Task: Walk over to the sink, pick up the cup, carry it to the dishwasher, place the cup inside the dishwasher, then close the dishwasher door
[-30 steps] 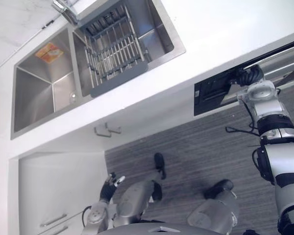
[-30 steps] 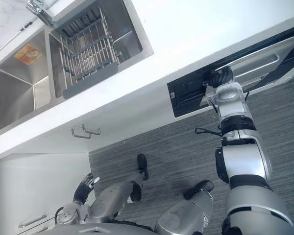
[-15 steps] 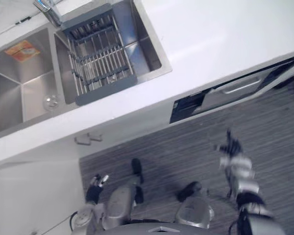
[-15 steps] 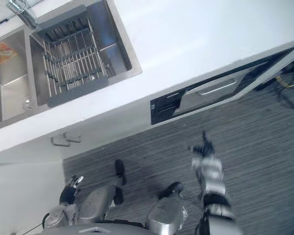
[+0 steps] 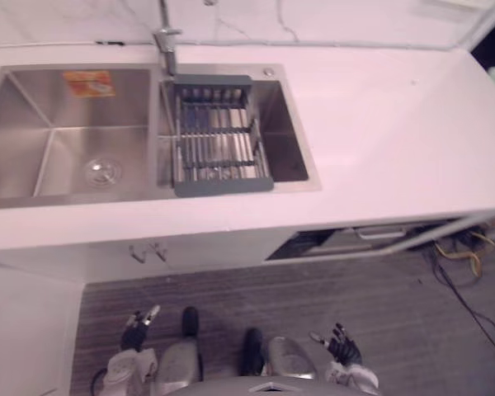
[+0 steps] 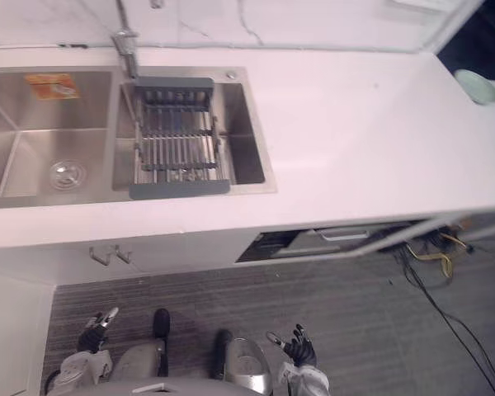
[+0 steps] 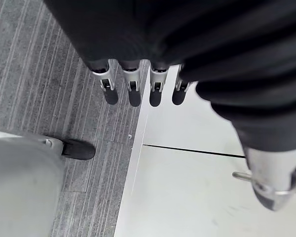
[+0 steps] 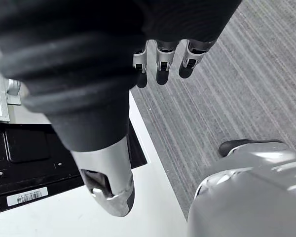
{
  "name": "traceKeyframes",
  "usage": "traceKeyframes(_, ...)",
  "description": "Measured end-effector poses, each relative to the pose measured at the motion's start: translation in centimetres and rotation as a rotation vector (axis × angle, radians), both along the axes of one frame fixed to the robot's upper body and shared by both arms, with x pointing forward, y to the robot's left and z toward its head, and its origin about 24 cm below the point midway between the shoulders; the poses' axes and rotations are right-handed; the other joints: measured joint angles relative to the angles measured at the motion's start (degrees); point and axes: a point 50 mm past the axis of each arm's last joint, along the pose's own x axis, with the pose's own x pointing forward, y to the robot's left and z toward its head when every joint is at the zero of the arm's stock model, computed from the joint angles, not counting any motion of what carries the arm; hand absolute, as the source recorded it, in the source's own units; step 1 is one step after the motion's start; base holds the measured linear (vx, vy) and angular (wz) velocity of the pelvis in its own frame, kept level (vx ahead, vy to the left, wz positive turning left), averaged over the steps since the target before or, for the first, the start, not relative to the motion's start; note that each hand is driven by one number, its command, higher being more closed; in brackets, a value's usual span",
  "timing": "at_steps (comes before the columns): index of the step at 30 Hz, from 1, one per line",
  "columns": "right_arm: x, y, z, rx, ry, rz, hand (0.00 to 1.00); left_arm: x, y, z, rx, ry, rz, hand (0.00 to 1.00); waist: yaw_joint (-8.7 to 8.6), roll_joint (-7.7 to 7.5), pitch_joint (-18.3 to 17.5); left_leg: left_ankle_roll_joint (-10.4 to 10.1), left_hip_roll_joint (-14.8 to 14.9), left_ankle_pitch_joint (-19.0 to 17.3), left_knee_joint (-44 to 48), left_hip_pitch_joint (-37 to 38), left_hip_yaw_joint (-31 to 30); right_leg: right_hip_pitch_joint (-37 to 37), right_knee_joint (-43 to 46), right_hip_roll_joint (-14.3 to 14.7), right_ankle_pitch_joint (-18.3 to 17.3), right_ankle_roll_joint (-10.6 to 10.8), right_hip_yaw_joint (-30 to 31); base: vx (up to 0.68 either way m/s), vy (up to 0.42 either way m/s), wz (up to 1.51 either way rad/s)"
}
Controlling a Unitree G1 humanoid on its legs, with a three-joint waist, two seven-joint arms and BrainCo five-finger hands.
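Dishwasher door point(image 6: 338, 239) stands a crack ajar under the front of the white table point(image 6: 355, 132), its long edge running along the table front, to the right of the sink point(image 6: 16, 157). It lies ahead of us and to our right, so our right hand point(image 6: 299, 348) is the nearer one. Our left hand point(image 6: 95, 324) hangs below the sink. Both hang low over the floor point(image 6: 371, 313), fingers straight, holding nothing. Where the cup is we cannot tell.

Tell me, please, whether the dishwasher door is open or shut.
Slightly open: the dishwasher door leans out below the counter, with the dark control strip showing in the gap.
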Motion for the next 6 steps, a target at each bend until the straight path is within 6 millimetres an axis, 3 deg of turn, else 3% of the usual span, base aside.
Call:
traceKeyframes(1,-0.53,-0.34,-0.13,0.002,0.013,-0.028,0.00,-0.23,-0.51,-0.22,-0.012,0.015,-0.003,0.00,-0.36,0.26,-0.21,-0.46,-0.60,-0.04,-0.01,0.63,-0.63,1.43,0.37,-0.12,0.31,0.56,-0.63,0.09,-0.123,0.96)
traceKeyframes(3,-0.66,-0.58,-0.08,0.008,0.004,-0.062,0.00,-0.59,-0.45,-0.31,-0.010,0.023,-0.001,0.00,0.70,0.65,-0.98,-1.86,-0.14,0.03,-0.01,1.48,-0.26,2.20,0.27,0.04,-0.68,0.33,-1.48,0.15,-0.115,0.34)
traceKeyframes(4,-0.76,-0.59,-0.11,0.011,0.005,-0.070,0.00,-0.82,-0.43,-0.41,-0.011,0.030,0.005,0.00,0.56,1.55,-1.76,-2.13,-0.10,-0.06,-0.01,1.63,-0.19,3.18,-0.30,0.04,-0.68,0.14,-2.45,0.16,-0.101,0.30)
traceKeyframes(6,-1.19,-0.70,-0.22,0.013,0.016,-0.085,0.00,-1.14,-0.80,-0.62,-0.025,0.042,0.014,0.00,0.62,1.32,-2.16,-2.12,-0.15,-0.37,-0.02,1.63,0.18,4.72,-1.76,0.18,-0.43,0.11,-3.32,0.11,-0.056,0.25)
